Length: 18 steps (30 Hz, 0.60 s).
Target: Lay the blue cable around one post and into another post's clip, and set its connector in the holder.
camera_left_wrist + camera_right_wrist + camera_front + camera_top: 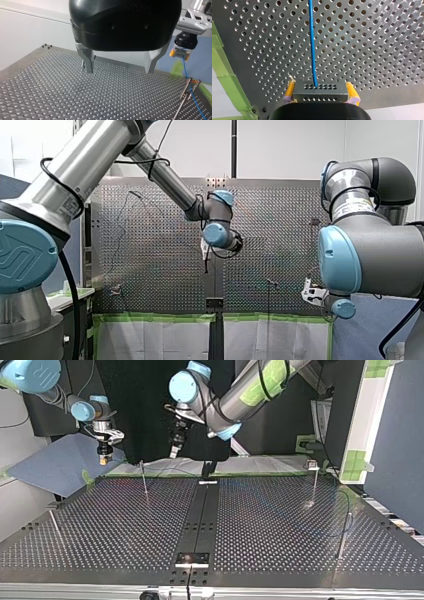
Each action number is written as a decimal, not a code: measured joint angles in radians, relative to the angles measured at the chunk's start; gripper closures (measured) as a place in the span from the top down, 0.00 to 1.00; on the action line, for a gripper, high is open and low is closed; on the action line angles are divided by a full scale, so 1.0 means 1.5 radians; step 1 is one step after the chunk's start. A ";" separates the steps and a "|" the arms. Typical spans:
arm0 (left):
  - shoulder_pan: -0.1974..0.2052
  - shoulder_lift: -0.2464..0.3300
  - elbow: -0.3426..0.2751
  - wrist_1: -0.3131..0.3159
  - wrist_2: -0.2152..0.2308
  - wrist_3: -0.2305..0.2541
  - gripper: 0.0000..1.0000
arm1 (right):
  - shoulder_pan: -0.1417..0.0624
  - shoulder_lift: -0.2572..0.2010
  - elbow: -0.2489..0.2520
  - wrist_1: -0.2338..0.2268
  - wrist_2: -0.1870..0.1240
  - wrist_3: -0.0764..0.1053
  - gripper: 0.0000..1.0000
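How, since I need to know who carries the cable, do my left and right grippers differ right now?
My right gripper is shut on the connector, with the blue cable running out of it. My left gripper is open and holds nothing. My right gripper's pads are yellow, while my left gripper's fingers are bare metal. Both have two fingers and hang above the perforated table.
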 joint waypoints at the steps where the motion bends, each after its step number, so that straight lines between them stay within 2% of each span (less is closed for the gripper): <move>1: 0.000 0.007 -0.007 0.001 -0.002 -0.001 1.00 | 0.000 0.000 0.000 0.000 0.000 0.000 0.00; 8: 0.001 0.048 -0.048 0.015 -0.020 -0.002 1.00 | 0.000 0.000 -0.001 0.002 0.000 0.000 0.00; 18: 0.003 0.110 -0.110 0.049 -0.022 -0.003 1.00 | 0.000 0.001 -0.003 0.003 0.000 0.000 0.00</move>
